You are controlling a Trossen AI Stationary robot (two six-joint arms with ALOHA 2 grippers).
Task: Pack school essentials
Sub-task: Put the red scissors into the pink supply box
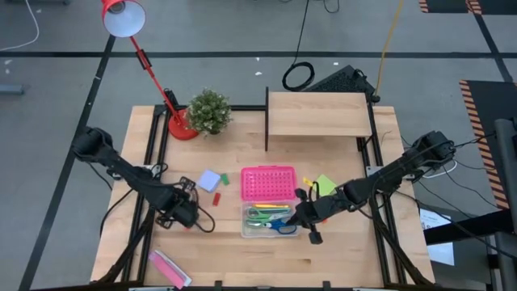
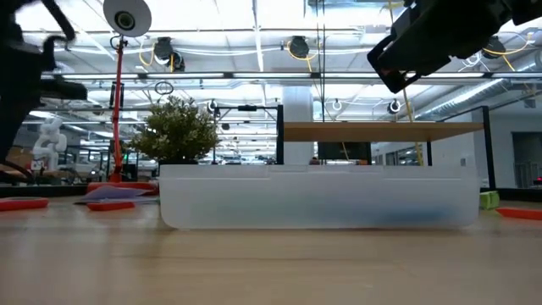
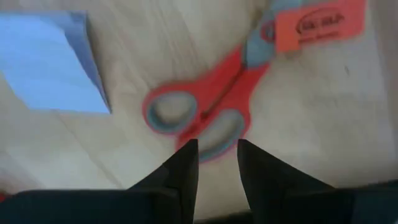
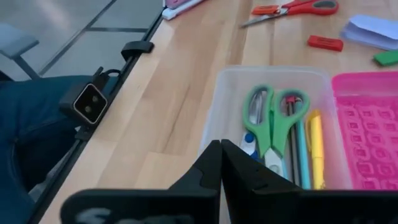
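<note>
Left gripper (image 3: 216,155), jaws slightly apart, hovers at the handles of the red-handled scissors (image 3: 208,112) on the tabletop (image 3: 323,118) (presumably lining up a grasp), while right gripper (image 4: 221,163), jaws together, hangs over the clear plastic box (image 4: 227,93) holding green-handled scissors (image 4: 273,118).

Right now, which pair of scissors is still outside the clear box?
The red-handled scissors, lying on the bare wood under the left tool; the green-handled scissors lie inside the clear plastic box.

Red lamp (image 1: 129,24), potted plant (image 1: 209,111), wooden shelf (image 1: 319,114), pink packet (image 1: 169,267).
</note>
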